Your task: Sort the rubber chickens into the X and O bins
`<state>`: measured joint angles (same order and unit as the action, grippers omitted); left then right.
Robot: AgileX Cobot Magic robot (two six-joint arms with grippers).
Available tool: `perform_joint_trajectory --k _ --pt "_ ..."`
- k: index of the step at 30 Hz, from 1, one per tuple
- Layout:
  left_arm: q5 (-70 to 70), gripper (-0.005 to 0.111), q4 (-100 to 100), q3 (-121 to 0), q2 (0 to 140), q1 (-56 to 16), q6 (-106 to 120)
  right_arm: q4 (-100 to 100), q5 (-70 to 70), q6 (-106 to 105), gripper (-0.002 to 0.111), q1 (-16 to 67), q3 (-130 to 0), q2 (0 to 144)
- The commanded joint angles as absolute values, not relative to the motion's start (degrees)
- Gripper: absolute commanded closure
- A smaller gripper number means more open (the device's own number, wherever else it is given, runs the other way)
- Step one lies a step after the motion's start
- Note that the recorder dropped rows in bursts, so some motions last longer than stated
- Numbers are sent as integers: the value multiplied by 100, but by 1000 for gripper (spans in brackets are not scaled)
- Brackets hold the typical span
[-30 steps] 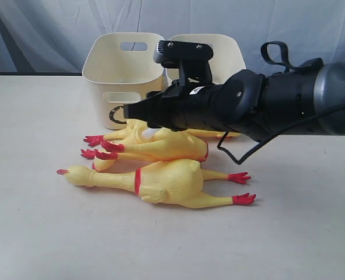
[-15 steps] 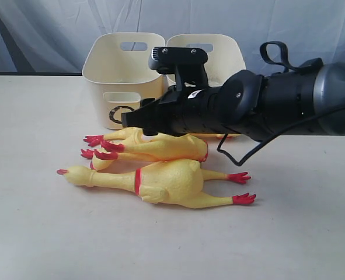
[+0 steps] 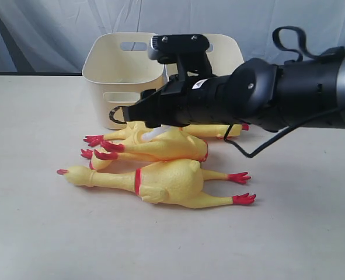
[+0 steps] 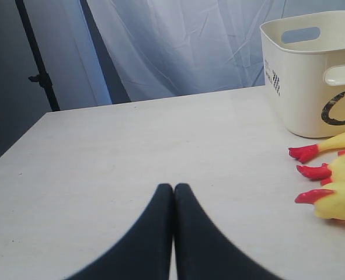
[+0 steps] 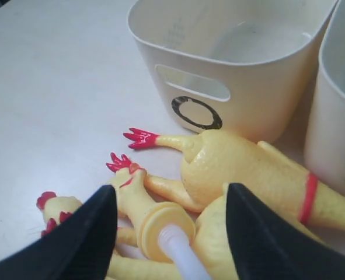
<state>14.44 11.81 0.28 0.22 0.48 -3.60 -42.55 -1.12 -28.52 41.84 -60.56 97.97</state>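
Three yellow rubber chickens lie before the bins: the largest [image 3: 160,182] nearest, a second [image 3: 172,146] behind it, and a third [image 3: 222,130] mostly hidden by the arm. The O bin [image 3: 122,70] stands at the back left. Its twin [image 3: 230,49] stands to its right, with its mark hidden. My right gripper [image 3: 128,114] hovers open just above the pile, and its jaws straddle a chicken's neck end and white squeaker stem [image 5: 172,242] without touching. The banded chicken [image 5: 248,166] lies before the bins. My left gripper [image 4: 173,188] is shut and empty over bare table.
The pale table [image 3: 38,233] extends around the pile. A grey curtain [image 3: 44,29] hangs behind the bins. In the left wrist view, red chicken feet [image 4: 303,153] lie near the O bin [image 4: 303,87], and a dark stand [image 4: 38,76] rises beyond the table edge.
The right arm's rear part has lifted, tipping the gripper more steeply down over the chickens. The chickens and bins have not moved.
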Motion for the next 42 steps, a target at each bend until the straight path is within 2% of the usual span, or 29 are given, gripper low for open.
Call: perform_joint_trajectory --k 1,14,42 --pt "1331 107 1185 0 0 42 -386 -4134 -508 -2888 55 4002 -6058 9475" --pt "1331 107 1185 0 0 42 -386 -3780 -230 -2888 55 4002 -5099 9250" --pt "1331 107 1185 0 0 42 -386 -3790 0 -2839 55 4002 -5061 9250"
